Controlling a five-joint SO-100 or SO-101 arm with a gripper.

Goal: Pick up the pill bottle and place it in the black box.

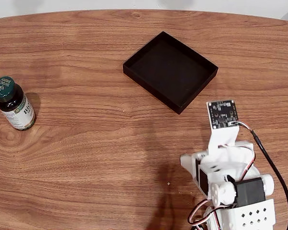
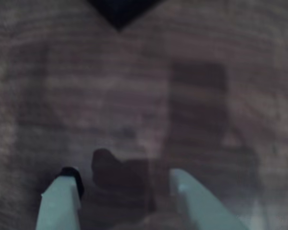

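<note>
The pill bottle, dark brown with a green cap and a white-and-green label, stands upright at the table's far left in the fixed view. The black box lies near the top middle, nothing in it; one corner of the box shows at the top of the blurry wrist view. My gripper hangs over bare wood, open, with nothing between its pale fingers. The white arm sits folded at the lower right, just below the box and far from the bottle.
The wooden table stretches bare between the bottle and the arm. A camera board and black cable ride on the arm. The table's far edge curves along the top.
</note>
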